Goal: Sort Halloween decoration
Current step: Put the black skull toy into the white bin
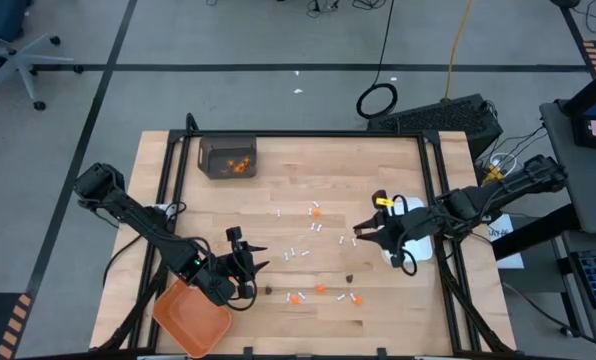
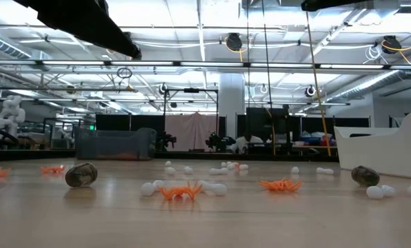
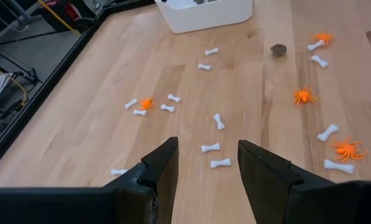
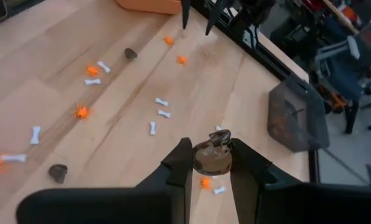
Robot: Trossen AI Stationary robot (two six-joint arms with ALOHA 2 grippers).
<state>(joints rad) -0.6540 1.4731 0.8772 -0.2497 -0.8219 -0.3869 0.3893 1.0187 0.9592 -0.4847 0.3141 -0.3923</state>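
Observation:
The Halloween decoration lies scattered over the wooden table: small white sticks (image 1: 296, 253), orange bits (image 1: 318, 288) and dark brown-black bits (image 1: 349, 277). My right gripper (image 1: 363, 232) hangs above the table's right half, beside the white dish (image 1: 418, 245). It is shut on one dark brown-black bit (image 4: 211, 155). My left gripper (image 1: 246, 264) stands open near the table's front left, next to the orange tray (image 1: 191, 318). Nothing is between its fingers (image 3: 164, 168); white sticks (image 3: 211, 147) lie on the wood beyond them. My right gripper pinches the dark brown-black bit (image 4: 211, 155) by its two opposite sides between the ends of its two fingers (image 4: 184, 163). The fingers slant down toward the table's left. The bit is lifted clear of the table.
A dark bin (image 1: 226, 157) with orange bits in it stands at the far left of the table. Black rails run along the table's left and right edges. In the low view another dark bit (image 2: 81, 175) and an orange bit (image 2: 181, 191) lie near the front.

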